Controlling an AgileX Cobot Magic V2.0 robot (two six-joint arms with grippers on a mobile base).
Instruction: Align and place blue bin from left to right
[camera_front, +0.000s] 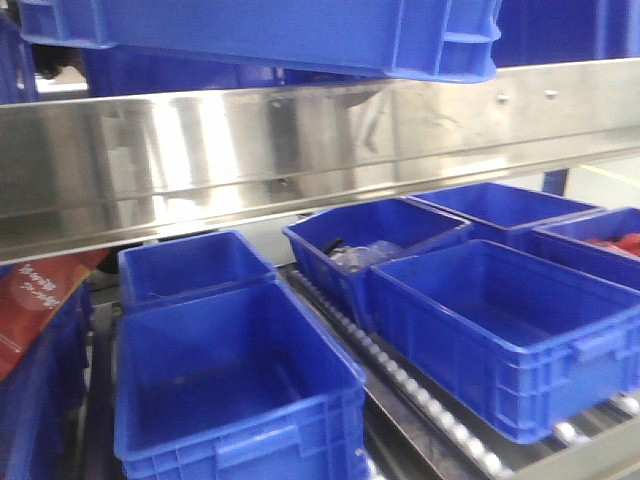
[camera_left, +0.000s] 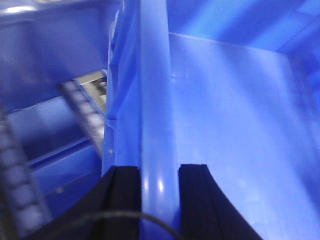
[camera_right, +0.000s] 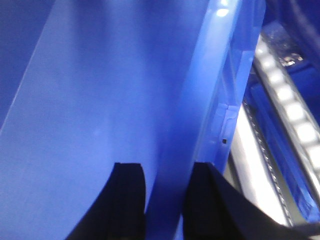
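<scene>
Left tool (camera_left: 159, 172), right tool (camera_right: 167, 170) each clamped on blue bin (camera_front: 300, 35) rim; keep bin level between tools, lower together.

**Front view.** The blue bin (camera_front: 300, 35) is cut by the top edge, so only the lower part of its side wall and both end corners show. A steel rail (camera_front: 300, 150) hides the lower part of the darker crates (camera_front: 560, 30) behind it. The contents (camera_front: 355, 255) of the tilted crate (camera_front: 322, 272) are too blurred to name. White print on the red pack (camera_front: 35, 300), itself cropped at the left edge, is unreadable.

**Wrist views.** The left gripper (camera_left: 159, 200) and right gripper (camera_right: 167, 200) are cropped at the bottom. Beyond the bin wall, all is blur.
</scene>
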